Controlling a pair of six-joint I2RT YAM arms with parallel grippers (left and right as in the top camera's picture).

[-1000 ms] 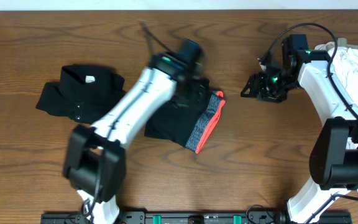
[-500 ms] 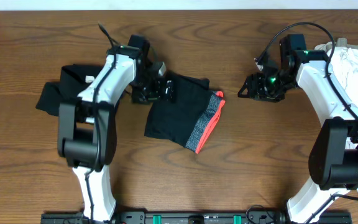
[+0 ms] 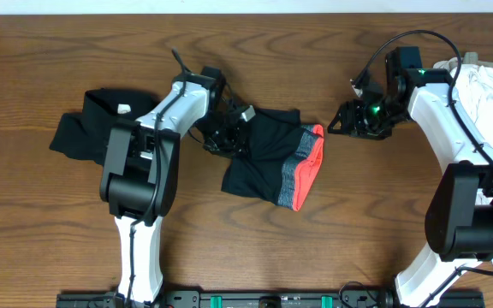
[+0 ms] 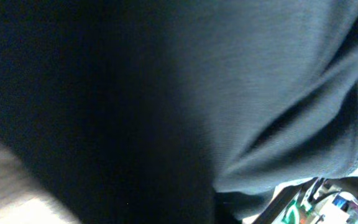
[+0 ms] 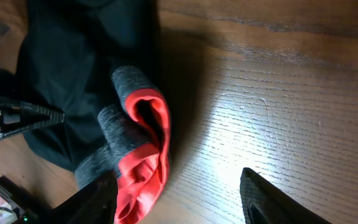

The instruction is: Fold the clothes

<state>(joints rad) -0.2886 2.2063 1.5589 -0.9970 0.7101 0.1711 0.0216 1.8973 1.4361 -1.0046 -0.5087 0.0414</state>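
The navy-black trousers [image 3: 268, 162] lie folded mid-table, their orange-red and grey waistband [image 3: 306, 167] bunched up at the right end. My left gripper [image 3: 234, 128] is shut on the trousers' upper left edge. In the left wrist view dark trouser cloth [image 4: 278, 93] fills the picture and hides the fingers. My right gripper [image 3: 339, 121] hovers open just right of the waistband [image 5: 145, 140]. In the right wrist view, bare wood lies between its fingers [image 5: 98, 199], and the left finger is close to the red lining. A black collared shirt [image 3: 84, 128] lies at the left.
A heap of white and beige garments [image 3: 486, 85] sits at the table's right edge behind the right arm. Bare wooden table [image 3: 375, 231] shows in front of the trousers and between the two arm bases. A black rail [image 3: 229, 299] runs along the front edge.
My left gripper swung to the trousers' left edge, opened wide and then shut on the cloth. The trousers slid right toward the right gripper and the waistband bunched up. The right arm stayed still.
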